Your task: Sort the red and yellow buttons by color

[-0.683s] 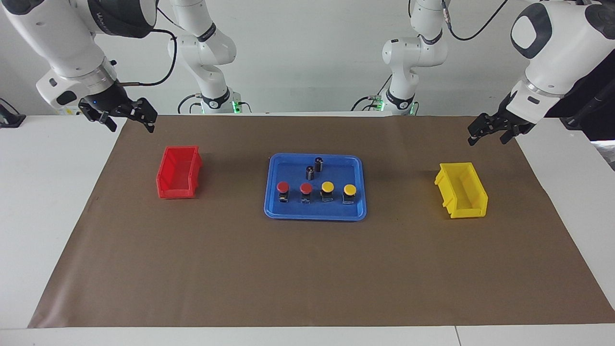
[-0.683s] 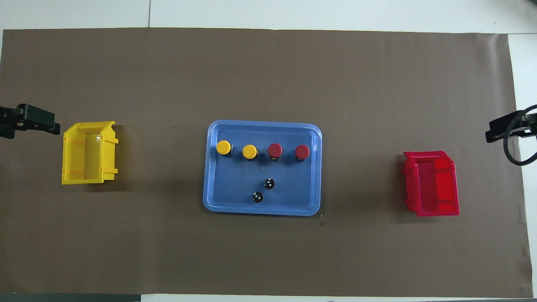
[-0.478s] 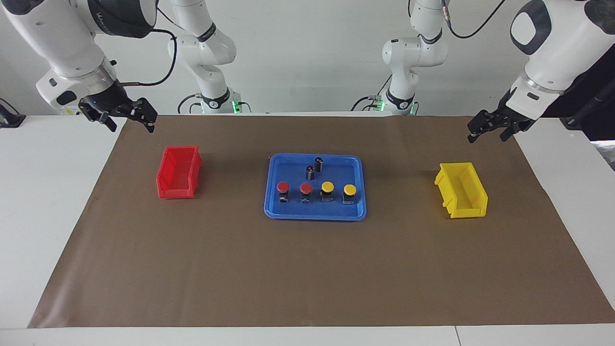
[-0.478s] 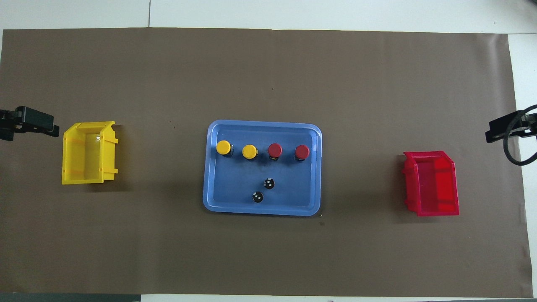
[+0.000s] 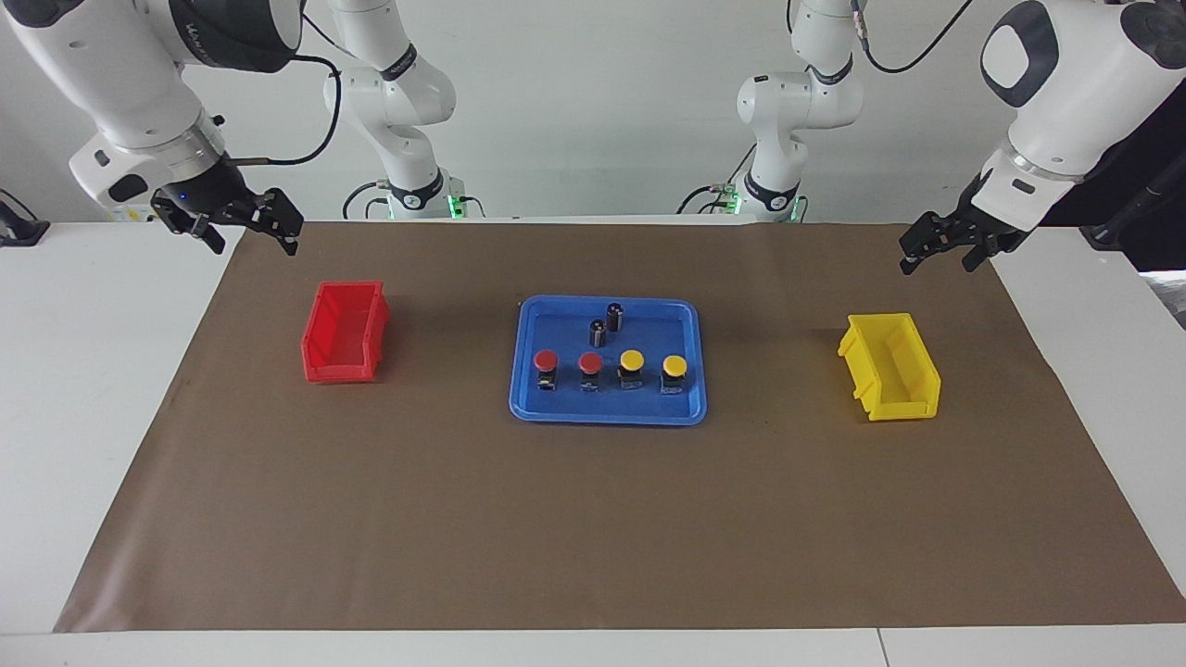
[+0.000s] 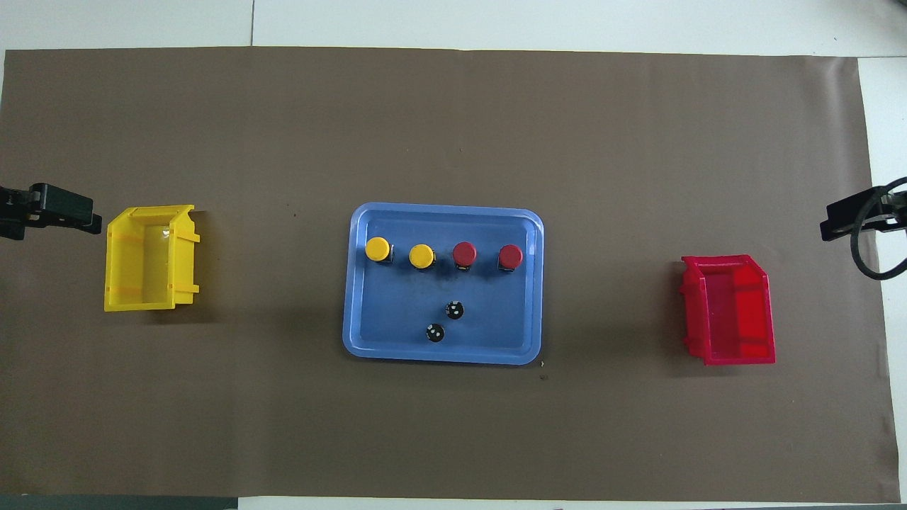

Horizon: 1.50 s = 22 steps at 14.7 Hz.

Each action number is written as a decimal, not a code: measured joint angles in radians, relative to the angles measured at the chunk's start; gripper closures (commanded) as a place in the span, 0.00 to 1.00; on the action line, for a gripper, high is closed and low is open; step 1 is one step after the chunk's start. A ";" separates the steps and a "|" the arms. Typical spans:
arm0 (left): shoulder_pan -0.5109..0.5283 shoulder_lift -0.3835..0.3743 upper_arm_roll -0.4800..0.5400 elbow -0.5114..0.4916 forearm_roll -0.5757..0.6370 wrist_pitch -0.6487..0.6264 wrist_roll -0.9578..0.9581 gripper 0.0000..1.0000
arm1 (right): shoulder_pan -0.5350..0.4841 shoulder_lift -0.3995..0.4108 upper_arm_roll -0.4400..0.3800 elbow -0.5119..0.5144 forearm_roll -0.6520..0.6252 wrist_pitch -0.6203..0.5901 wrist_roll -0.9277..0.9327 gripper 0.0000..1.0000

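Four buttons stand in a row in the blue tray (image 5: pixel 607 419) at the middle of the table. The two red buttons (image 5: pixel 546 359) (image 5: pixel 590 362) are toward the right arm's end, the two yellow buttons (image 5: pixel 632 359) (image 5: pixel 675 365) toward the left arm's end. From overhead the yellow caps (image 6: pixel 378 248) (image 6: pixel 421 255) and red caps (image 6: pixel 464 252) (image 6: pixel 510 256) show plainly. My right gripper (image 5: pixel 255 243) hangs open over the mat's edge near the red bin (image 5: pixel 345 332). My left gripper (image 5: pixel 936 267) hangs open over the mat near the yellow bin (image 5: pixel 891 366). Neither holds anything.
Two dark capless cylinders (image 5: pixel 614 315) (image 5: pixel 598 332) stand in the tray, nearer to the robots than the buttons. Both bins are empty. A brown mat (image 5: pixel 593 528) covers the table, and white tabletop shows at both ends.
The left gripper has barely moved. The right arm, the buttons and the bins have not moved.
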 measured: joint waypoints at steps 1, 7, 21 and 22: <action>-0.001 0.000 0.000 0.000 0.000 0.003 0.000 0.00 | 0.000 0.000 0.000 0.000 0.000 0.000 0.000 0.00; -0.003 0.000 -0.005 0.000 0.001 0.009 0.000 0.00 | 0.042 0.020 0.004 0.046 0.027 -0.011 0.012 0.00; 0.005 0.000 -0.003 0.000 0.004 0.033 0.000 0.00 | 0.467 0.355 0.020 0.125 0.087 0.353 0.534 0.00; 0.006 0.000 -0.003 0.000 0.004 0.034 0.000 0.00 | 0.487 0.349 0.020 0.070 0.087 0.409 0.548 0.00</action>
